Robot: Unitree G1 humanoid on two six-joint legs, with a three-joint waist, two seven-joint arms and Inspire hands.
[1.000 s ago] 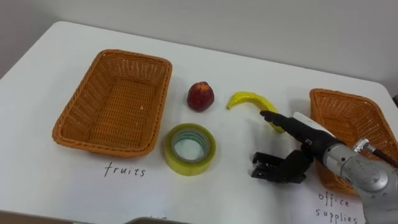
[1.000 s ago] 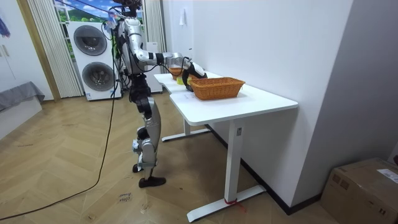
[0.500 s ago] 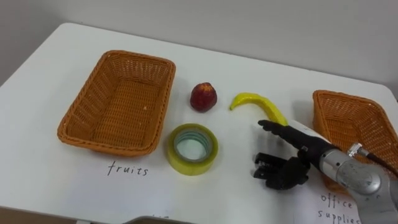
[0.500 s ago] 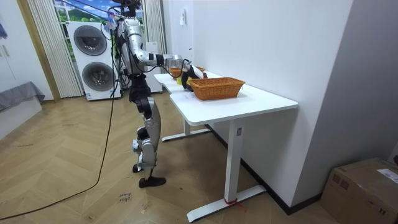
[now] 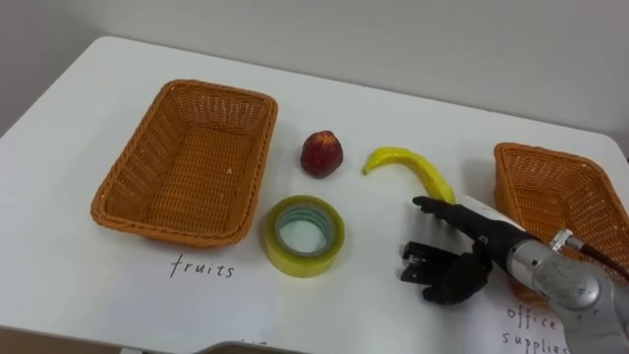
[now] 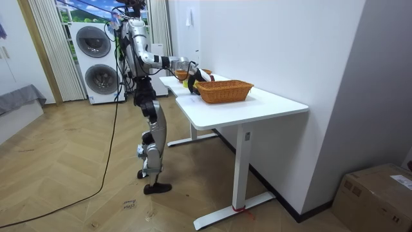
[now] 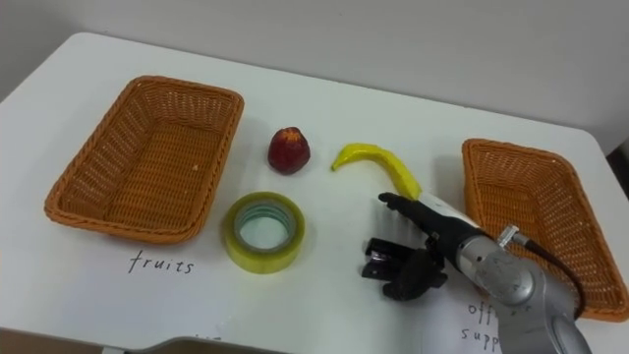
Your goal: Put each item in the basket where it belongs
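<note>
right hand (image 5: 454,275) drawn back from banana (image 5: 408,165), now nearer the robot

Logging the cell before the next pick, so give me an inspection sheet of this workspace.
Surface: white table, handwritten labels by the baskets.
Job's things: left basket and right basket both empty; red fruit, banana and tape roll on the table between them.
Clutter: nothing seen.
Hands: right hand close by the banana's near end, fingers open, holding nothing.
Cables: nothing seen beyond the robot's own.
Surroundings: stacked washing machines, wood floor, cardboard box.
</note>
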